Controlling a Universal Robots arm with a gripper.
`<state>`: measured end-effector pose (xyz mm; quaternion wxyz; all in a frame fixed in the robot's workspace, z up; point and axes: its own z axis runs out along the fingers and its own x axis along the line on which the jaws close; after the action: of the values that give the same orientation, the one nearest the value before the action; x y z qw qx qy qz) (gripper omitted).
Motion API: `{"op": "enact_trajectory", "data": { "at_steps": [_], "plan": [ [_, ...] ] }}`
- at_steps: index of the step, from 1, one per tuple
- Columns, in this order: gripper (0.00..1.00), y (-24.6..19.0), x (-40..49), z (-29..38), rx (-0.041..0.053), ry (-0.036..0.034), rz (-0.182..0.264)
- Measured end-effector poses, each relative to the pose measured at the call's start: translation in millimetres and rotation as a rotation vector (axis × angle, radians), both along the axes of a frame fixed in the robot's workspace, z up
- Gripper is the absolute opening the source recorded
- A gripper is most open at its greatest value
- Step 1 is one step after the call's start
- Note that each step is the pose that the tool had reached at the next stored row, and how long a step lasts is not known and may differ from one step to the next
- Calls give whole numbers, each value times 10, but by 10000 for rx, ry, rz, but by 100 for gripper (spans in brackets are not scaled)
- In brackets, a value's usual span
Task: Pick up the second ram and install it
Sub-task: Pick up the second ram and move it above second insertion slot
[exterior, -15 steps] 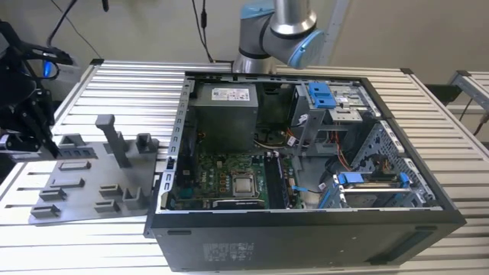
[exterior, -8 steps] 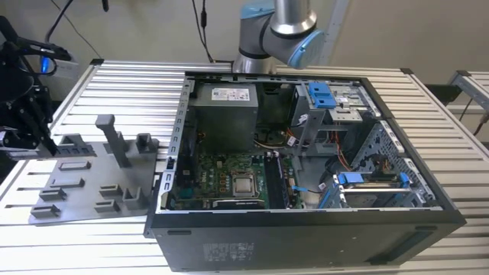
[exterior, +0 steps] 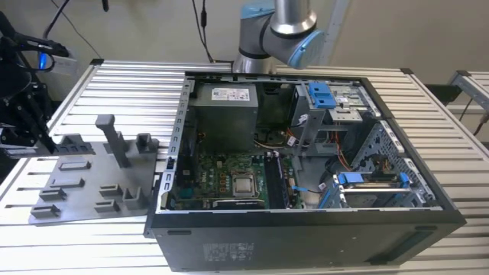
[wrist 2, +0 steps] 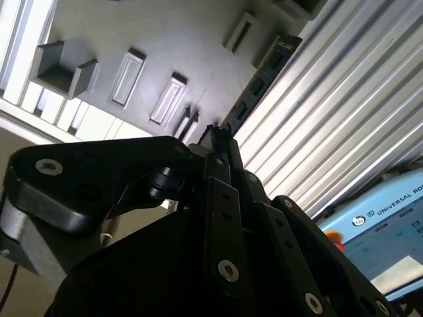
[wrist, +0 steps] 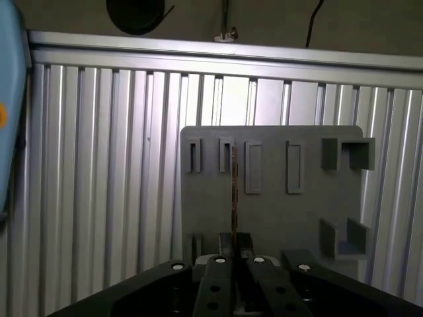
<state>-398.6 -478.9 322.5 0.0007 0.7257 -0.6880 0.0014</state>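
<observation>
Pinches the second ram (wrist: pixel 234 191) near its middle in the gripper (wrist: pixel 234 246) over the grey holder tray (wrist: pixel 277 218); could swivel in that narrow hold and drop.

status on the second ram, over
Tool shut on the second ram, held edge-on. Over the grey holder tray. Ram not yet in the open computer case.

On the slatted table (exterior: pixel 130 86), the holder tray (exterior: pixel 84 193) lies at the exterior view's left of the open computer case (exterior: pixel 306 238); a motherboard (exterior: pixel 217 177) lies inside it. The arm (exterior: pixel 279 28) stands behind the case. Over the tray, the gripper (wrist: pixel 235 243) pinches the memory stick (wrist: pixel 234 188).
</observation>
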Motion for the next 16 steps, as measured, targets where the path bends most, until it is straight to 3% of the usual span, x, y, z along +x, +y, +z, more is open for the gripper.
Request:
{"op": "enact_trajectory", "data": {
  "at_steps": [16],
  "plan": [
    [14,0,0,142,0,0,0]
  ]
}}
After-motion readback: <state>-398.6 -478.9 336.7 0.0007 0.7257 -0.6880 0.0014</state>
